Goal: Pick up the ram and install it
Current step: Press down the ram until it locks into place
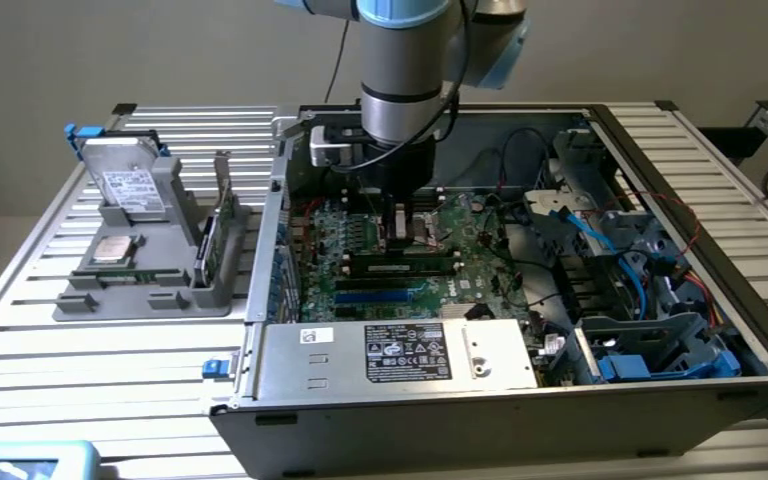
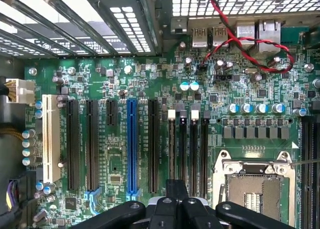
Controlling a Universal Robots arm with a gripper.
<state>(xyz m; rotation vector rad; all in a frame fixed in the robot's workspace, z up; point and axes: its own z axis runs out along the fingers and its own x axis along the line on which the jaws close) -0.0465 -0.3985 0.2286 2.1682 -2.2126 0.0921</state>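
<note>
Exterior view: a robot arm (image 1: 404,70) reaches down into an open computer case (image 1: 491,425) that lies on a slatted metal table (image 1: 91,355). Its gripper (image 1: 407,235) hangs low over the green motherboard (image 1: 357,250), with blue and black cables (image 1: 598,235) bunched on the exterior view's right. On the exterior view's left, well apart from the gripper, a grey tray (image 1: 157,302) holds an upright hard drive (image 1: 131,185), a square silver processor chip (image 1: 115,250) and an upright expansion card (image 1: 217,235). A slim green strip there, just beside the chip, looks like the ram (image 1: 124,275).

Wrist view: the gripper (image 2: 176,189) has its fingers pressed together with nothing seen between them. Beneath it run long slots – one blue slot (image 2: 131,144), black slots (image 2: 152,144) and narrow slots with white latches (image 2: 192,149). An open processor socket (image 2: 255,186) sits beside them. A red and black twisted wire (image 2: 250,43) loops across the board's far edge.
</note>
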